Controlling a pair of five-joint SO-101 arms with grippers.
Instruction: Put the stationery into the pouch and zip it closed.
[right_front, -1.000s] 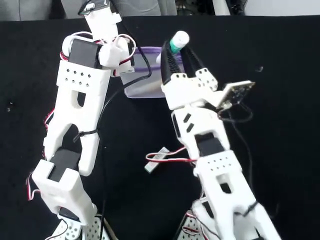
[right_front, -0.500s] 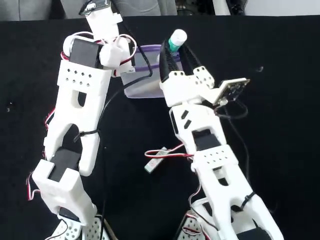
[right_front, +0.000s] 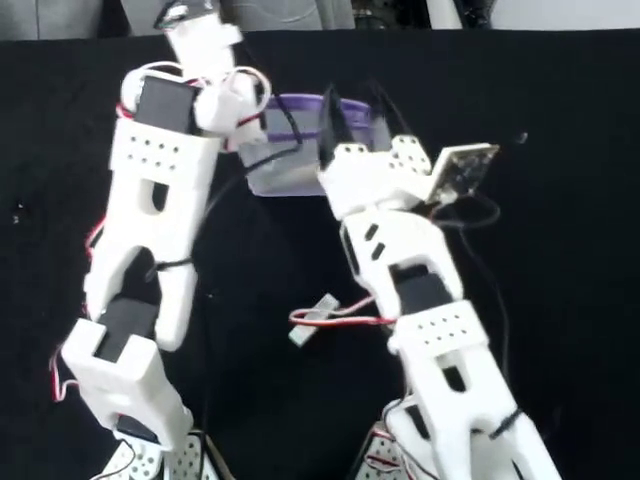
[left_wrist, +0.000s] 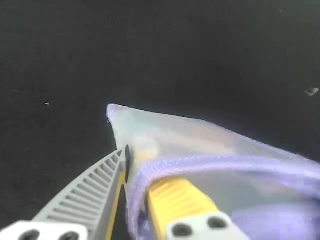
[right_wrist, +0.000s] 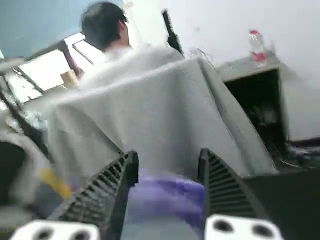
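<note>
Our left gripper (left_wrist: 137, 167) is clamped on the pouch (left_wrist: 200, 145) — its yellow and grey fingers pinch one corner, right by the purple zip edge. Our right gripper (right_wrist: 169, 160) has its black fingers spread apart, and the purple rim of the pouch's mouth shows just beyond them. The pouch — see-through, with purple trim — sits between the two arms, toward the far side of the black table (right_front: 560, 300).
</note>
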